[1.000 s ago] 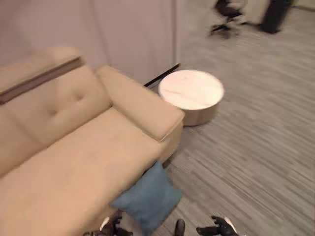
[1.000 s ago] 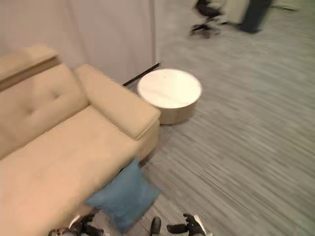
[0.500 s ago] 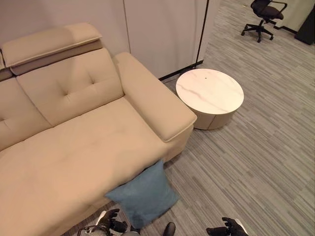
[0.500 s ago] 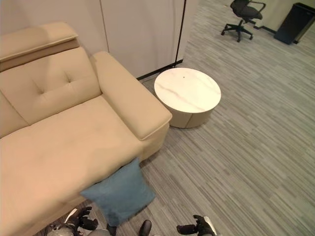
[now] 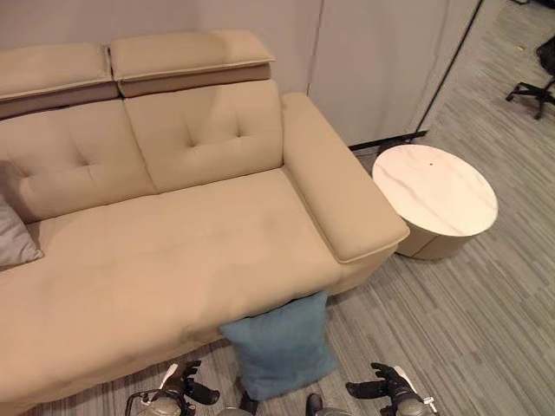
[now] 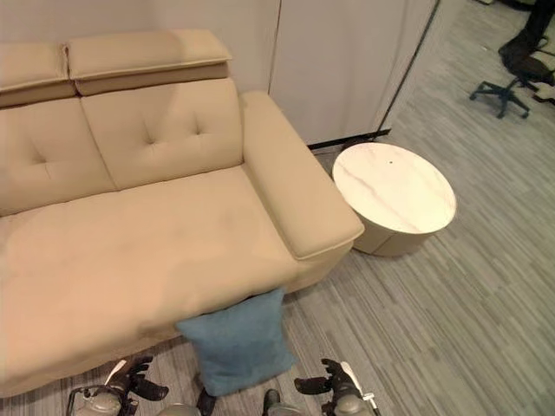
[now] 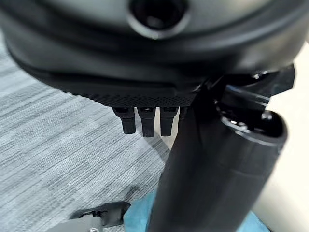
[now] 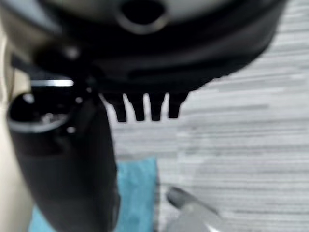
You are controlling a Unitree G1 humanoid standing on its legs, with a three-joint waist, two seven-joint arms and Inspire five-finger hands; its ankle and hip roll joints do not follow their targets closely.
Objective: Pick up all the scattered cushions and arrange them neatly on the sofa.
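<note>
A blue cushion [image 5: 282, 347] stands on the carpet, leaning against the front of the beige sofa [image 5: 173, 260] below its right armrest. A grey cushion [image 5: 13, 238] lies on the sofa seat at the far left. My left hand [image 5: 192, 390] hangs low to the left of the blue cushion, open and holding nothing. My right hand [image 5: 381, 388] hangs low to its right, also open and empty. In the left wrist view the fingers [image 7: 145, 121] point down at the carpet, with a corner of the blue cushion [image 7: 140, 220] below. The right wrist view shows the same cushion [image 8: 137, 193].
A low round table with a white marbled top [image 5: 434, 199] stands right of the sofa's armrest. An office chair [image 6: 520, 61] is at the far right. Grey wall panels run behind the sofa. Striped grey carpet stretches to the right.
The camera has swung to the left: more of the sofa shows and the grey cushion has come into view. The blue cushion stays where it was; both hands have shifted a little.
</note>
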